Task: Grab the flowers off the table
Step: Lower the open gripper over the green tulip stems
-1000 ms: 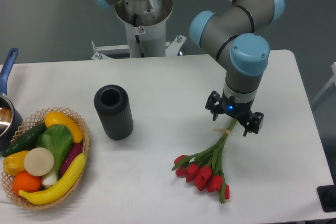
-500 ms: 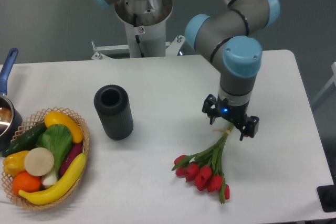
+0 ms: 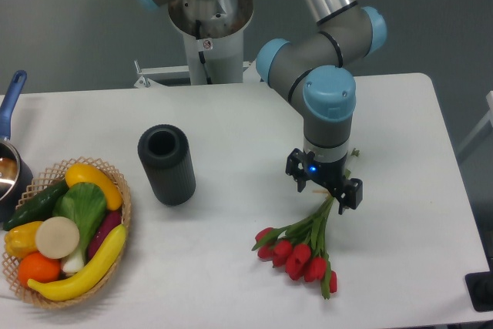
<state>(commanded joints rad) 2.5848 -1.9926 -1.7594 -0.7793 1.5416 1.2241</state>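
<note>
The flowers (image 3: 302, 246) lie on the table (image 3: 231, 129), well to the right of the black cylinder (image 3: 166, 164), buds toward the front edge. The gripper (image 3: 323, 189) hangs over the stem ends, its fingers spread apart with nothing between them. A fruit basket (image 3: 62, 233) sits left of the cylinder.

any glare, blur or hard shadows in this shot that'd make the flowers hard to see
Fixed camera view: even, diffuse light, with no glare on the white table. Shadows are soft, a faint one beside the flowers and the black cylinder. The tulip buds and stems look sharp. The gripper hides the upper stem ends, but its fingers can be seen clearly there.
</note>
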